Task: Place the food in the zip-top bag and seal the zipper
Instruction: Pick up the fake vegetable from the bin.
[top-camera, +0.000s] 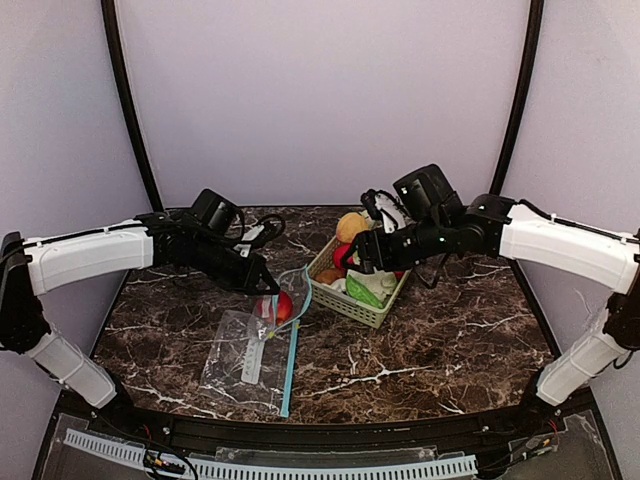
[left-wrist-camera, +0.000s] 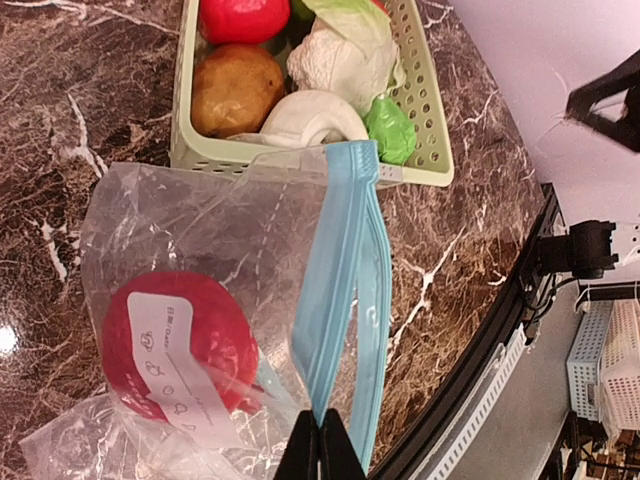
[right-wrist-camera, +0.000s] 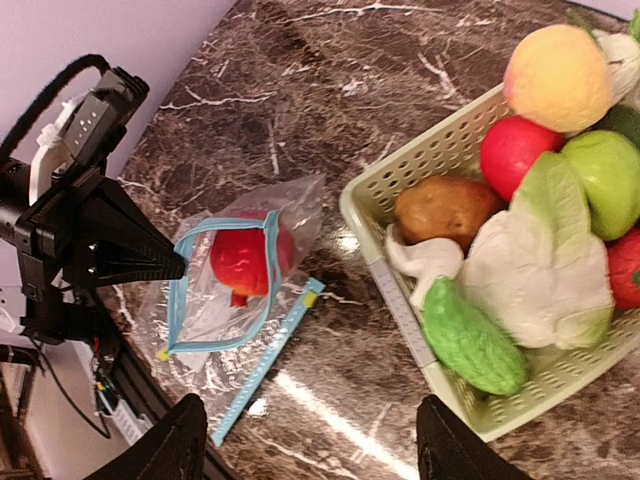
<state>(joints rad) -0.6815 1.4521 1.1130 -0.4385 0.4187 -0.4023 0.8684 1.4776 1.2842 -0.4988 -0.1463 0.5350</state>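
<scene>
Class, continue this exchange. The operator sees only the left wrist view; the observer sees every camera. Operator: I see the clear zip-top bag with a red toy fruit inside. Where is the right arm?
Observer: The right gripper hovers above the rim of the pale green lattice basket, jaws open and empty.
Operator: Any food I cannot see?
Observer: A round peach-coloured toy fruit sits at the basket's far end.
Operator: Is the bag's mouth open?
Observer: Yes; in the right wrist view the blue zipper of the clear zip-top bag forms a wide loop around the glossy red toy fruit.
</scene>
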